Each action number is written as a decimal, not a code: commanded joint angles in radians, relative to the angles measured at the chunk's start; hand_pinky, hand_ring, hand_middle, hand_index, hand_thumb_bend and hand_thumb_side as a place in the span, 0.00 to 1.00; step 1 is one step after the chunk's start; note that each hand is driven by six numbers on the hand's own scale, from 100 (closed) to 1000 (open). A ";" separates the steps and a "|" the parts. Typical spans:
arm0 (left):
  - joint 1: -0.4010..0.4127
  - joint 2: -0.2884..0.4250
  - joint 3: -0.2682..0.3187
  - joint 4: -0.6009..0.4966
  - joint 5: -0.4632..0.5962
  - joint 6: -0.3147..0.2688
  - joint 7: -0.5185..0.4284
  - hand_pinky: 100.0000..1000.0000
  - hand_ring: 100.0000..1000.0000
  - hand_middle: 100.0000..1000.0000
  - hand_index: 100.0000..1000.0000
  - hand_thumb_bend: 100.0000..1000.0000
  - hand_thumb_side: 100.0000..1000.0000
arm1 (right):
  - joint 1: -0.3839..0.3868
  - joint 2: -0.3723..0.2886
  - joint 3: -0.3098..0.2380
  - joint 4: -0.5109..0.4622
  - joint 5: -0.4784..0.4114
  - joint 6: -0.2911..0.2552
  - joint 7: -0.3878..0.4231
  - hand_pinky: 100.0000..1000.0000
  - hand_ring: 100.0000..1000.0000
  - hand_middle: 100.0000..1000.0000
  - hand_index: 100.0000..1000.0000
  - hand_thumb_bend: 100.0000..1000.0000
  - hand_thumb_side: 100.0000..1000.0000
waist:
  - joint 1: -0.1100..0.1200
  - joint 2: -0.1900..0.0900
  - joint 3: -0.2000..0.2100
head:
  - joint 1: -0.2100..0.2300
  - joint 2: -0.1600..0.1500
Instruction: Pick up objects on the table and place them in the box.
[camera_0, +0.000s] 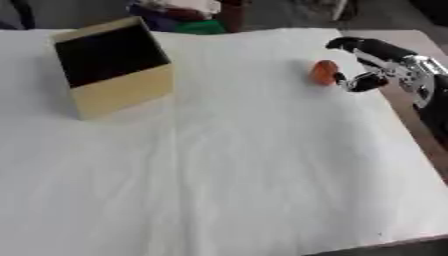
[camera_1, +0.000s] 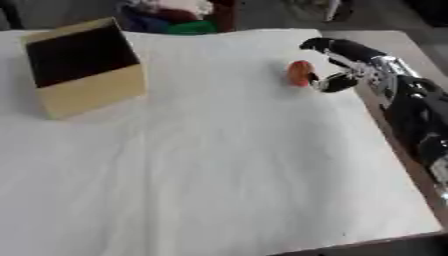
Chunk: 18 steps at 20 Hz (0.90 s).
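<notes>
A: Which step is this?

B: The pick, I'd say. The right hand (camera_0: 378, 62) is at the far right edge of the table (camera_0: 227, 170), fingers arched over and thumb below, curled partway around a small orange object (camera_0: 324, 72) without closing on it.

A: Touching it?

B: The thumb tip looks just beside it; contact I cannot confirm. The object sits on the white cloth, not lifted.

A: And the box?

B: The box (camera_0: 114, 67) stands upright near the far left corner, its dark opening facing up, well apart from the object.

A: Next move?

B: Probably close fingers and thumb on the object, lift, then carry it across the far side to that opening.

A: Left hand?

B: Not visible.
</notes>
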 joint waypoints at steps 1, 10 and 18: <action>-0.016 0.005 0.003 -0.020 -0.006 -0.001 0.004 0.79 0.58 0.56 0.85 0.00 0.75 | -0.012 -0.036 -0.012 0.001 0.010 0.003 -0.008 0.90 1.00 0.95 0.97 0.00 0.16 | 0.002 -0.013 0.001 | -0.002 0.000; -0.017 0.004 0.002 -0.020 -0.007 -0.002 0.003 0.79 0.58 0.56 0.85 0.00 0.75 | -0.006 -0.036 -0.011 0.027 0.034 0.017 -0.007 0.90 1.00 0.95 0.92 0.00 0.17 | 0.003 -0.007 0.011 | -0.005 -0.007; -0.018 0.003 0.002 -0.020 -0.007 -0.002 0.003 0.79 0.59 0.56 0.85 0.00 0.75 | 0.000 -0.032 -0.009 0.049 0.060 0.028 -0.012 0.91 1.00 0.94 0.87 0.00 0.16 | 0.003 -0.006 0.016 | -0.006 -0.015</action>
